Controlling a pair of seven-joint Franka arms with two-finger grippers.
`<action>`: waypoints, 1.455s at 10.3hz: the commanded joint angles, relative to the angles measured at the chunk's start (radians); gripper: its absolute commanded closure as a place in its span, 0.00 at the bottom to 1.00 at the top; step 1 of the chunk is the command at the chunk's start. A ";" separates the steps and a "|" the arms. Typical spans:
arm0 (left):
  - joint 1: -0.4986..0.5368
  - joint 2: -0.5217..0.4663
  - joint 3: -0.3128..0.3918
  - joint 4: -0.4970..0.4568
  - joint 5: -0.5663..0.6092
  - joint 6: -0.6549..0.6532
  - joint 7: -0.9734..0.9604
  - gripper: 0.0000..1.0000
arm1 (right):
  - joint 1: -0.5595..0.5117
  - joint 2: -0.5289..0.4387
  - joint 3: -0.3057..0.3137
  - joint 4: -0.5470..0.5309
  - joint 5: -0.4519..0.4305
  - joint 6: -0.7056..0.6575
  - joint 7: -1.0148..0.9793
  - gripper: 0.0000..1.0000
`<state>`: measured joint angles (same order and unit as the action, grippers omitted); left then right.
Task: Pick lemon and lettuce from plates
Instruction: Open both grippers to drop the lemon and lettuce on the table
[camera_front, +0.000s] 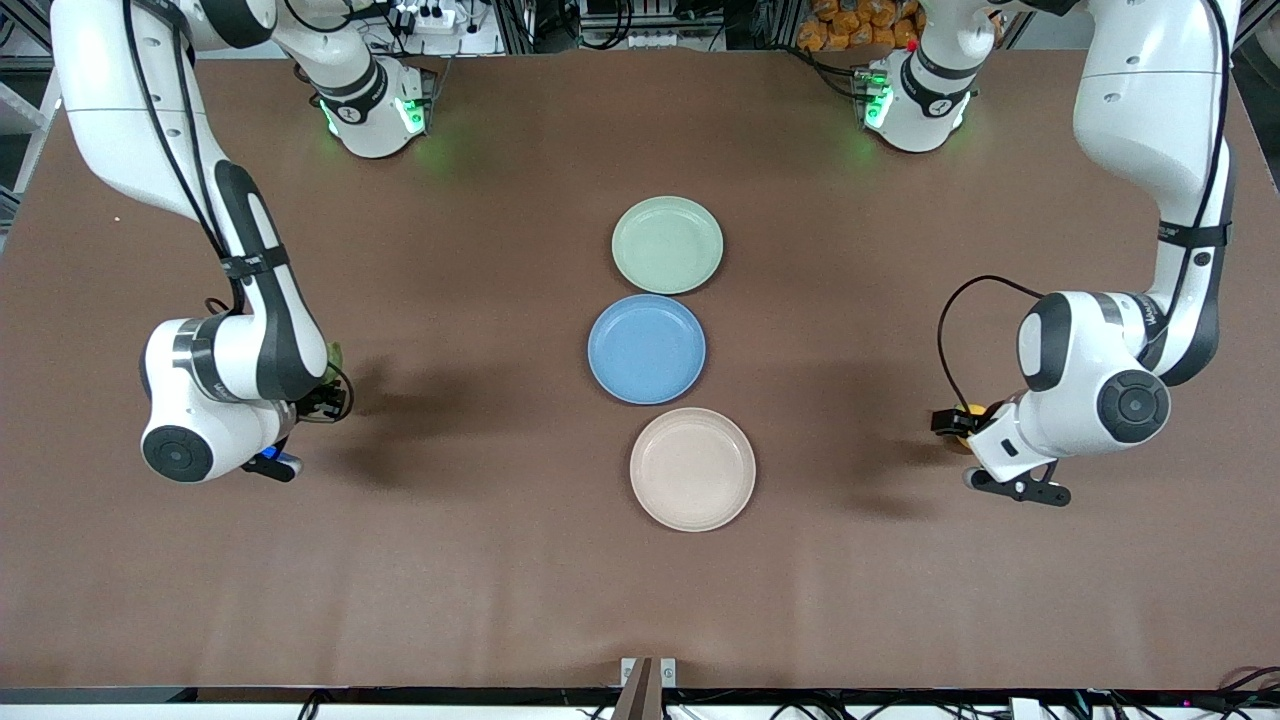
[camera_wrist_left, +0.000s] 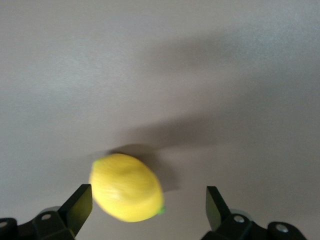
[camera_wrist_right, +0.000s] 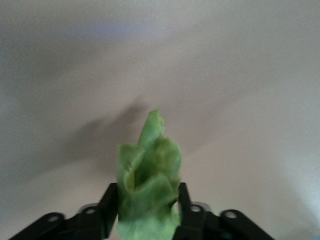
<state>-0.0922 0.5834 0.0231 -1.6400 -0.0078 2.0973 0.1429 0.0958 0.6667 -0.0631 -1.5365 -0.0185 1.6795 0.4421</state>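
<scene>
The lemon (camera_wrist_left: 126, 187) sits loose between the left gripper's (camera_wrist_left: 149, 205) widely spread fingers (camera_wrist_left: 77, 206), over bare table (camera_front: 480, 560) well toward the left arm's end from the blue plate (camera_front: 647, 349). The lettuce (camera_wrist_right: 148, 192) stands between the right gripper's (camera_wrist_right: 148, 210) fingers (camera_wrist_right: 108, 210), which flank it closely, well toward the right arm's end. The pale green plate (camera_front: 667, 245) and beige plate (camera_front: 692, 468) flank the blue one.

Brown table (camera_front: 480, 560), three plates (camera_front: 692, 468)
</scene>
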 joint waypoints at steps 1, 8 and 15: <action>0.014 -0.071 -0.003 -0.058 0.009 -0.037 -0.023 0.00 | -0.027 -0.018 0.016 0.012 -0.017 -0.009 -0.006 0.00; 0.006 -0.342 -0.011 -0.328 0.011 0.021 -0.026 0.00 | -0.036 -0.021 0.017 0.169 -0.003 -0.183 -0.005 0.00; 0.016 -0.566 -0.012 -0.610 0.014 0.167 -0.025 0.00 | -0.037 -0.134 0.019 0.210 0.000 -0.214 -0.153 0.00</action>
<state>-0.0826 0.1074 0.0142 -2.1673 -0.0078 2.2397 0.1373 0.0734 0.5700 -0.0539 -1.3181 -0.0183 1.4753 0.3546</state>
